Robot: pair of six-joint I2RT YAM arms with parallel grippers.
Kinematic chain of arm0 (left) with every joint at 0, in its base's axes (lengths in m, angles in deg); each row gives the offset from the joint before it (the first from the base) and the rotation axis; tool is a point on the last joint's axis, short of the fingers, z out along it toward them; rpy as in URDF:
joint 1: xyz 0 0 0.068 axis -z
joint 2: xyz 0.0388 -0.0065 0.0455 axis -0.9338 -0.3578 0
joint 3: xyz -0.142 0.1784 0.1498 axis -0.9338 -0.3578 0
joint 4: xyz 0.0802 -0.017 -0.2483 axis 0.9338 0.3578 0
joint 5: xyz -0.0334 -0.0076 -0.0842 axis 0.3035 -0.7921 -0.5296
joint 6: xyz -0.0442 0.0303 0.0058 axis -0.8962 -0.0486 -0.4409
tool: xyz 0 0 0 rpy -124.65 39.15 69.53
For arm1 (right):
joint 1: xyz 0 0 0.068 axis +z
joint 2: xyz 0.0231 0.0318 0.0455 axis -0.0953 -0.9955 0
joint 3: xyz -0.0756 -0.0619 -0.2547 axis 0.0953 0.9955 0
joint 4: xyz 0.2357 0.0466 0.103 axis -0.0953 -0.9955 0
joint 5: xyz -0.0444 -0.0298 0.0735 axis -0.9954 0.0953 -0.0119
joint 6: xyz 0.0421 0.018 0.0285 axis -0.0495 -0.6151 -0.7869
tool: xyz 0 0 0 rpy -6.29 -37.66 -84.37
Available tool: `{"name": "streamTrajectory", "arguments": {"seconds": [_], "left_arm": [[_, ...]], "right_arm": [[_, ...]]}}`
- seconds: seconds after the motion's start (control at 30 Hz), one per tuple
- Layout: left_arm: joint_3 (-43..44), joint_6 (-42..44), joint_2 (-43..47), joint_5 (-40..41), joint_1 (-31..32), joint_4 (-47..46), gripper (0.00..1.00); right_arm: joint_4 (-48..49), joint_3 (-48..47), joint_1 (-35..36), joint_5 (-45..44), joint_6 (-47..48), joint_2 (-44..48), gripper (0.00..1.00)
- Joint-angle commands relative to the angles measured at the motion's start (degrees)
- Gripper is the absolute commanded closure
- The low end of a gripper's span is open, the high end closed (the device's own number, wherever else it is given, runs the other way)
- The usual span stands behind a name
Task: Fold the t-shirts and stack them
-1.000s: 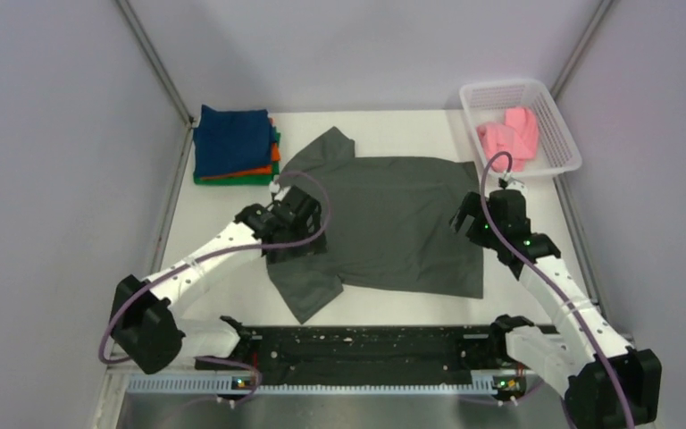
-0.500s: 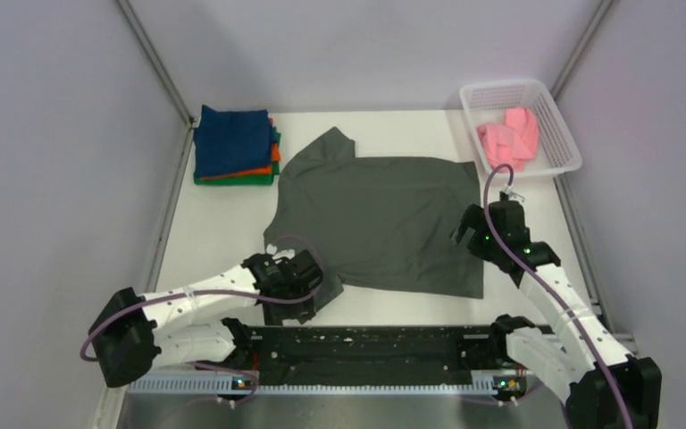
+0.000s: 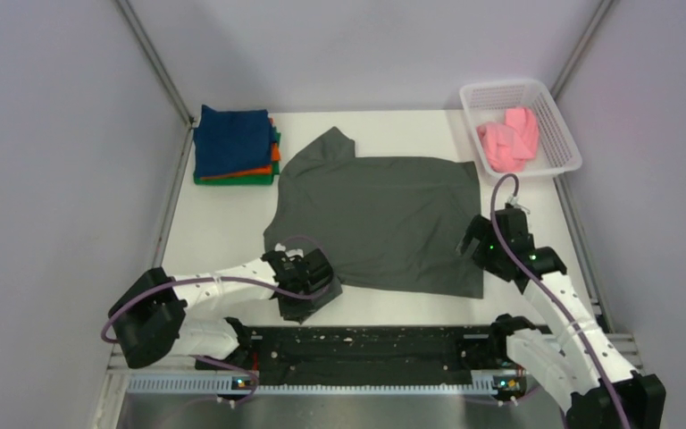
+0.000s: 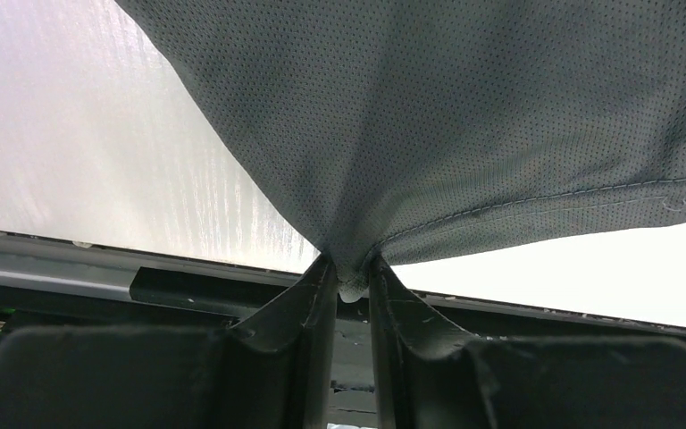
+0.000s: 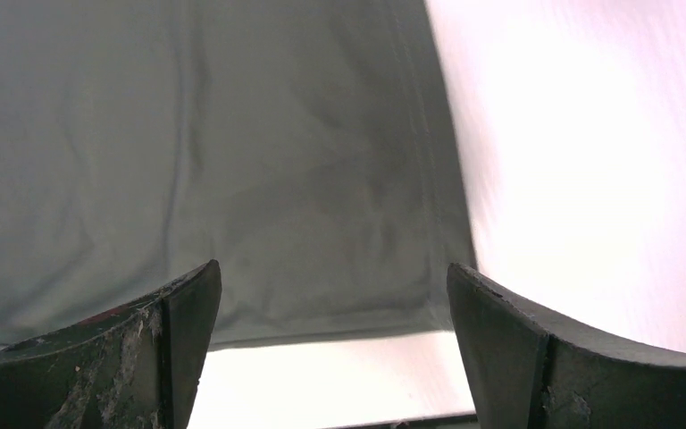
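A dark charcoal t-shirt (image 3: 380, 219) lies spread flat in the middle of the table. My left gripper (image 3: 308, 290) is at its near left sleeve, jaws pinched shut on a bunched fold of the grey cloth (image 4: 350, 268). My right gripper (image 3: 478, 250) hovers over the shirt's near right corner (image 5: 411, 295), jaws wide open with nothing between them. A stack of folded t-shirts (image 3: 234, 145), navy on top with orange and green below, sits at the far left. A pink t-shirt (image 3: 509, 136) lies crumpled in the basket.
The white mesh basket (image 3: 554, 125) stands at the far right corner. A black rail (image 3: 366, 349) runs along the table's near edge between the arm bases. Grey walls close in both sides.
The left arm drew back from the shirt's middle left to the near left sleeve and closed on the cloth. The right gripper moved nearer, toward the near right corner, still open.
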Motion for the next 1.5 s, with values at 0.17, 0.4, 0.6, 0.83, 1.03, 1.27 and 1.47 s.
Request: {"name": "streamTrajectory", "arguments": {"seconds": [0.17, 0.4, 0.6, 0.83, 1.03, 1.27, 1.47], "left_arm": [[-1.0, 1.0, -1.7, 1.9, -0.6, -2.1, 1.00], [-1.0, 2.2, 1.4, 1.1, -0.6, -2.5, 1.00], [0.0, 2.6, 1.9, 1.3, -0.9, -2.3, 1.00], [-0.3, 3.1, 2.3, 0.8, -1.5, -3.1, 1.00], [-0.9, 2.8, 3.4, 0.5, -2.0, -2.5, 1.00], [-2.1, 3.1, 6.4, -1.2, -2.3, 1.3, 1.00], [-4.0, 1.2, 13.3, -4.2, -2.2, 9.6, 1.00]], "right_arm": [[-14.8, -3.0, -0.2, -5.9, -10.4, 6.6, 0.05], [-14.9, 4.1, -0.2, 0.6, -16.3, 9.8, 0.14], [-12.8, 10.4, -0.2, -3.4, -20.3, 10.2, 0.23], [-3.6, 17.4, -0.2, -2.2, -22.4, 7.8, 0.45], [-2.3, 17.1, -0.2, -5.4, -22.8, 6.2, 0.67], [-7.9, 15.0, -0.2, -3.9, -21.4, 7.8, 1.00], [-14.6, 12.1, -0.1, 1.7, -23.3, 16.4, 1.00]]}}
